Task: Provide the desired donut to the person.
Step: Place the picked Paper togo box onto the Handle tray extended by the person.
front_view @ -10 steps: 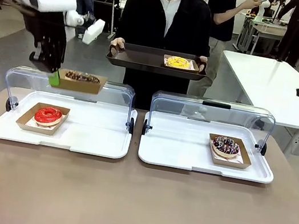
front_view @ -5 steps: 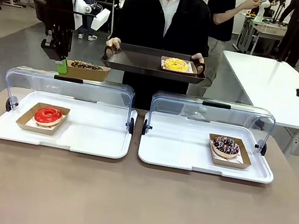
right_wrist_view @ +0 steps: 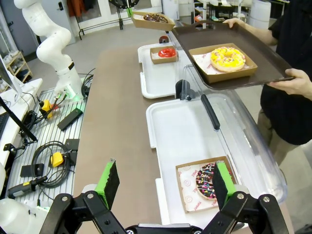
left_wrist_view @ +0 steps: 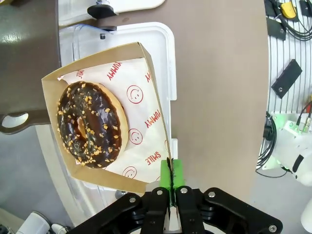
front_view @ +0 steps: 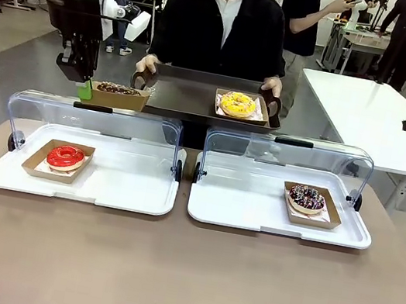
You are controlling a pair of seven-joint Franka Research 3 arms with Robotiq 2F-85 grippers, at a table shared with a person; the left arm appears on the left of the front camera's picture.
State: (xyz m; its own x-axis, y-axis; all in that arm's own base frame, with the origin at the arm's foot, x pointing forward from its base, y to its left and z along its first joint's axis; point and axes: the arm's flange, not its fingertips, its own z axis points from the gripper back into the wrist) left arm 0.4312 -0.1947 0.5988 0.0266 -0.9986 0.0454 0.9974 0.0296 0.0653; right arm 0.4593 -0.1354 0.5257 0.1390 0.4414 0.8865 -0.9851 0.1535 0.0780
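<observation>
The table (front_view: 166,271) carries two white trays (front_view: 80,181), each with a clear lid (front_view: 94,121) raised along its far edge. The person (front_view: 223,29) holds a brown tray (front_view: 185,98) above those lids, with a yellow donut (front_view: 237,103) on its right half and bare left half. The left gripper (front_view: 84,88) clamps a box corner, holding the chocolate donut (front_view: 118,90) just beside the tray's left rim. The right gripper (right_wrist_view: 163,183) hangs spread and empty off to the right of the sprinkled donut (right_wrist_view: 208,181).

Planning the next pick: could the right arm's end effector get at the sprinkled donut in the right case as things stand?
Probably yes. The case lid is swung back, the sprinkled donut lies uncovered in its box, and the open right end effector has nothing between them.
</observation>
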